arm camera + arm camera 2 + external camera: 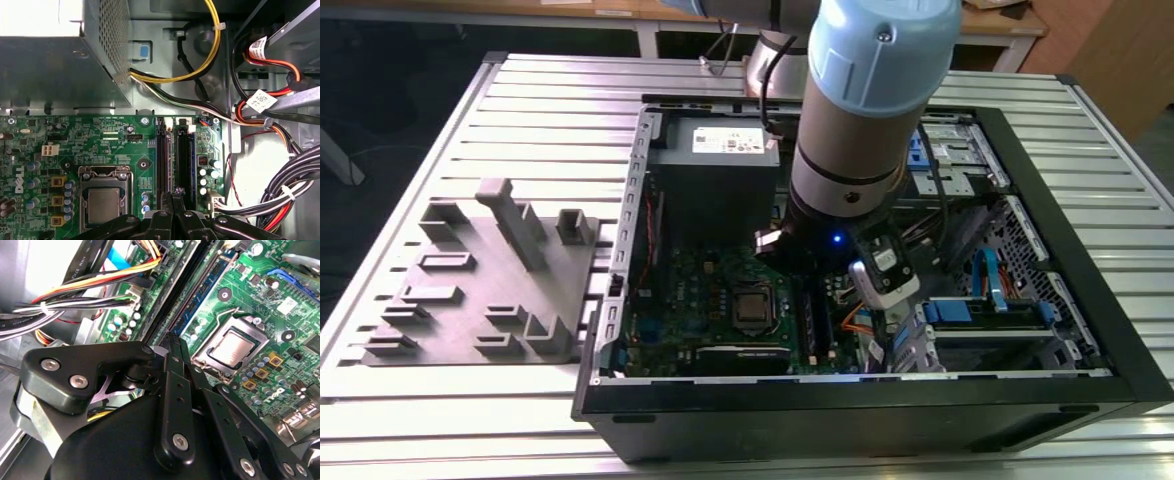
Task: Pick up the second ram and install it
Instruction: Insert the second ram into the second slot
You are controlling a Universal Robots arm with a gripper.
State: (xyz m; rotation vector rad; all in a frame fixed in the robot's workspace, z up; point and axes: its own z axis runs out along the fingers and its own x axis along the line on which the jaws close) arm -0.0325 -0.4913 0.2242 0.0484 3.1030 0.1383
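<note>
The second ram (200, 302) is a thin dark blue strip standing on edge in the black slot rails (161, 160) of the green motherboard (75, 145). It also shows in the first wrist view as a narrow strip (183, 160) between the rails. My gripper (178, 340) is shut, its two black fingers (172, 200) pressed together. The tips sit low over one end of the slots, right at the end of the blue strip. Whether they touch it I cannot tell. In the exterior view the gripper (817, 262) is down inside the open computer case (1067, 380), beside the processor socket (754, 310).
Bundles of cables (280, 195) lie close beside the slots, and the grey power supply (718, 170) stands beyond them. The drive bay (987, 315) fills the case on the exterior view's right. A grey parts fixture (487, 285) rests on the slatted table on the exterior view's left.
</note>
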